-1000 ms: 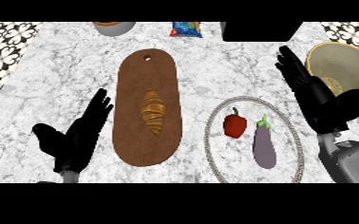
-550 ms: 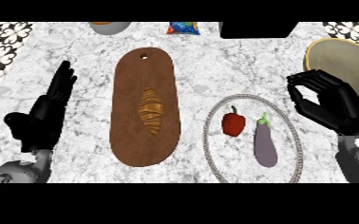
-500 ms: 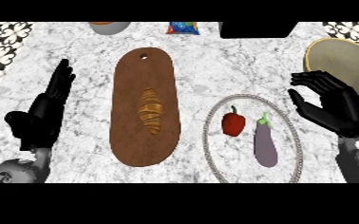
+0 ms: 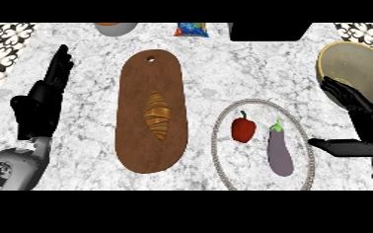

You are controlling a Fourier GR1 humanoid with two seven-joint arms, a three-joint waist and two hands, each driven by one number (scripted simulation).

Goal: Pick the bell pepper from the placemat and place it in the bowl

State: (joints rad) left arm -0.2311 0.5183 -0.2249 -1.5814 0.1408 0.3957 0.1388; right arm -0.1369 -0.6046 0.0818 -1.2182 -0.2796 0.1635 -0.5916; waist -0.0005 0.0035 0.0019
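Observation:
A red bell pepper [image 4: 243,129] with a green stem lies on a round marble-patterned placemat [image 4: 224,153] with a beaded rim, at the lower right. A purple eggplant [image 4: 279,150] lies just right of the pepper. The tan bowl [image 4: 348,64] shows at the right edge, partly cut off. My right hand [image 4: 350,123] is at the right edge between bowl and placemat, open, thumb pointing left toward the eggplant, holding nothing. My left hand [image 4: 42,101] rests open at the left edge, fingers up.
A long brown cutting board [image 4: 151,84] with a croissant [image 4: 157,114] on it lies in the middle of the marble counter. At the back stand a grey pot [image 4: 115,28], a blue snack bag [image 4: 192,29] and a black block [image 4: 270,31].
My right hand has shifted rightward and lower, its thumb now beside the placemat's right rim. My left hand moved out to the left edge. The pepper has not moved.

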